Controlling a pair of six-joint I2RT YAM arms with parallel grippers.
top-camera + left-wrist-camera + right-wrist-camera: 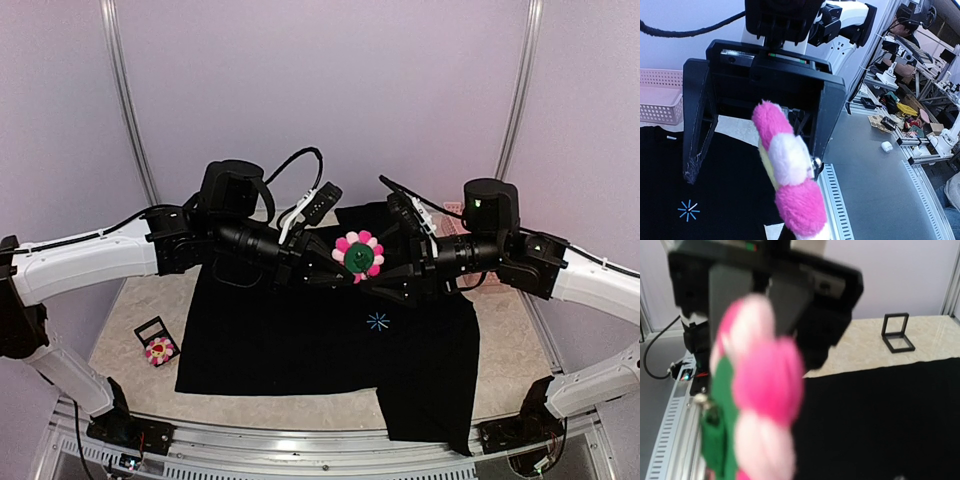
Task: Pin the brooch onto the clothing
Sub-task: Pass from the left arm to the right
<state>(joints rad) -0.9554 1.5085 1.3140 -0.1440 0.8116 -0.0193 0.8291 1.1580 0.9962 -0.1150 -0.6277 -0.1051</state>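
The brooch, a plush flower with pink and white petals, hangs in the air above the clothing, its dark green back towards the top camera. My left gripper reaches in from the left and is shut on the brooch, which shows edge-on in the left wrist view. My right gripper faces it from the right. Its black fingers stand wide apart, one on each side of the flower. The right wrist view shows the brooch close and blurred. The black T-shirt lies flat, with a light-blue starburst on the chest.
A second flower brooch lies beside a small black frame box on the table's left; the box also shows in the right wrist view. A pink basket stands past the shirt. The table's metal rail runs along the near edge.
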